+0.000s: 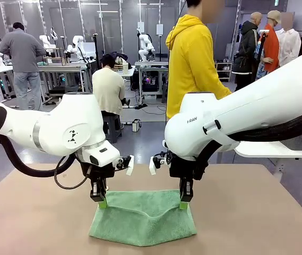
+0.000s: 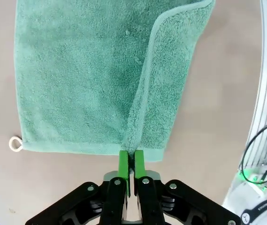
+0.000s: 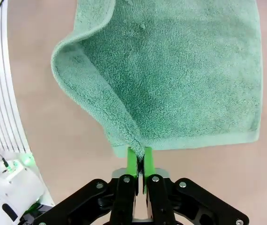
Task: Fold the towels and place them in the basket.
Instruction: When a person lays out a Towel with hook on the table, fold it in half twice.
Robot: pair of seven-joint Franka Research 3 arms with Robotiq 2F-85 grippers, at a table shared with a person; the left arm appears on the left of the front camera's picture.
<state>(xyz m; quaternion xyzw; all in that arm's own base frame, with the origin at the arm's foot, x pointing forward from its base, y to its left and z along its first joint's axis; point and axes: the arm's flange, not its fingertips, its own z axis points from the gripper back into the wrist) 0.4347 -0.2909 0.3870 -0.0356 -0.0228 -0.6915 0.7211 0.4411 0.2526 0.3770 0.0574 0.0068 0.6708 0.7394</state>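
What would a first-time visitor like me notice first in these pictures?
The two white robot arms draw the eye first. The left gripper and the right gripper each pinch the near edge of a green towel in the middle of the brown table. That edge is held raised and sags between them. Behind, at the table's far side, stands a person in a bright yellow hoodie.

Bright, even light is coming down from ceiling strips [image 1: 100,6] at 12 o'clock in the front view, and nothing is glaring. In both wrist views the mint green towel [image 2: 77,70] is showing crisp pile. Its lifted fold is casting only a soft shadow, and wide-angle bending is curving the edges at 3 and 9 o'clock.
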